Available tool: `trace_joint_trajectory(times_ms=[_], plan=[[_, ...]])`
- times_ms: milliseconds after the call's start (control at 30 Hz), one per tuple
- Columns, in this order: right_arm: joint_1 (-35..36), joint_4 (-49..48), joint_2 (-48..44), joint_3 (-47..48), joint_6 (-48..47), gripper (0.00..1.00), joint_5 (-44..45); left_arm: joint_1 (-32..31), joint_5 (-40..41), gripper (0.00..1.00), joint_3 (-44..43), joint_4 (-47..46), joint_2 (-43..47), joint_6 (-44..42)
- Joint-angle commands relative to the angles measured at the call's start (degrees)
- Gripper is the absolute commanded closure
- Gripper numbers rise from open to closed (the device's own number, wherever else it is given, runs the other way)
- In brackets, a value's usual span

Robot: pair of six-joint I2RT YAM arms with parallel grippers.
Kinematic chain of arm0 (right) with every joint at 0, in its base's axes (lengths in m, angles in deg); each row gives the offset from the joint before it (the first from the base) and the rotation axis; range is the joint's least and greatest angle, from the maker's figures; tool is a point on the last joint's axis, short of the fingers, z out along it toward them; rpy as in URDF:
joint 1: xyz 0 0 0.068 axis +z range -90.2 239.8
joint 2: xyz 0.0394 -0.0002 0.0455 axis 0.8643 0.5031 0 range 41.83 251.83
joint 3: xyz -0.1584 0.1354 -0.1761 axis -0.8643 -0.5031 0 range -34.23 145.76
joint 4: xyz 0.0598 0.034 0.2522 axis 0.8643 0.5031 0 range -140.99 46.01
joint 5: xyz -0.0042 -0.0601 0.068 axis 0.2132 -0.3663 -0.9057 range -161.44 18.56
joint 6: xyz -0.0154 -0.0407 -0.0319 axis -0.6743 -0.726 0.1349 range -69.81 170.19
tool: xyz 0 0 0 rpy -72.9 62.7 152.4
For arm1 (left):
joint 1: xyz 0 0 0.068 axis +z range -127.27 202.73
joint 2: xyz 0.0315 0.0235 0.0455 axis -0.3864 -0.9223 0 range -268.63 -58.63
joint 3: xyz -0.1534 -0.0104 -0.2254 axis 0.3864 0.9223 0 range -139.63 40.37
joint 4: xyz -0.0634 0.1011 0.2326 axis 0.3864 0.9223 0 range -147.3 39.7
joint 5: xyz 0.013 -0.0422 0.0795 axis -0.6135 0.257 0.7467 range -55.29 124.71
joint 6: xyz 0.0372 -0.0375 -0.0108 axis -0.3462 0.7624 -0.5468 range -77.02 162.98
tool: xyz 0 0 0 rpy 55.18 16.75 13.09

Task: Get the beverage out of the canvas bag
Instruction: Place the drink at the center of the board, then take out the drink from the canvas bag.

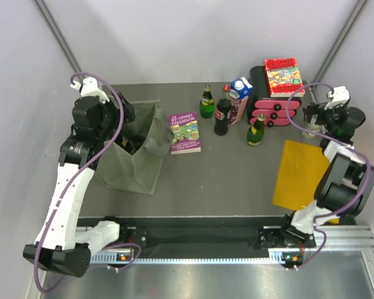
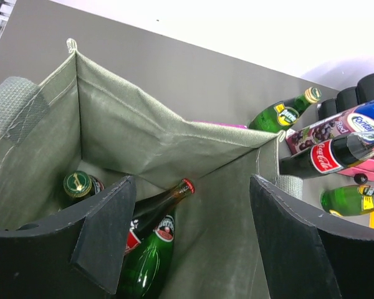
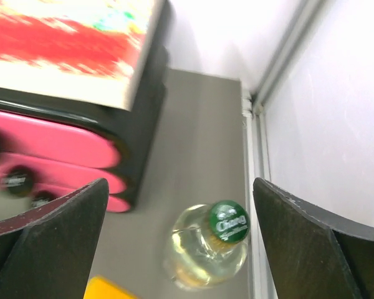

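The canvas bag stands open near the left edge of the worktop, toward the far-left corner. Three bottles lie inside it. A green glass bottle rests on the bag floor, and a dark cola bottle with a red cap lies slanted beside it. A third bottle sits against the bag's left wall, with only its green-and-gold cap showing, so its kind is hard to tell.

The left gripper hangs over the bag's mouth with its jaws spread wide and nothing between them. The green bottle and the cola bottle lie below, between the two fingers and nearer the left one. The capped bottle sits just outside that finger.

A pink drawer box stands at the far edge toward the right corner, its drawers closed and a red book lying on top.

The right gripper is by the right edge, also wide open and gripping nothing. A clear bottle with a green cap stands upright beneath it, between its fingers and apart from both.
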Motion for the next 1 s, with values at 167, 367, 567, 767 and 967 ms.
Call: trace_joint_trajectory(times_ms=[167, 367, 567, 767, 967], plan=[[-0.4, 37.6, -18.5, 12.5, -8.4, 0.00, -17.7, -0.1, -0.4, 0.22, -8.8, 4.7, 0.1, -3.7], [5.7, 63.2, -18.6, 24.8, -17.5, 0.00, -26.5, -0.1, -3.2, 0.22, -10.7, 6.1, -0.6, -5.6], [24.3, 73.4, -20.6, 30.1, -23.5, 0.00, -23.3, -0.1, -3.9, 0.22, -11.8, 10.2, -0.8, -8.0], [50.6, 73.0, -19.9, 36.4, -27.3, 0.00, -13.6, -0.1, -2.9, 0.22, -12.4, 14.4, 1.4, -8.5], [72.5, 72.5, -10.0, 48.4, -28.5, 0.02, -6.2, -0.1, -1.5, 0.22, -10.6, 16.0, 4.3, -8.0]])
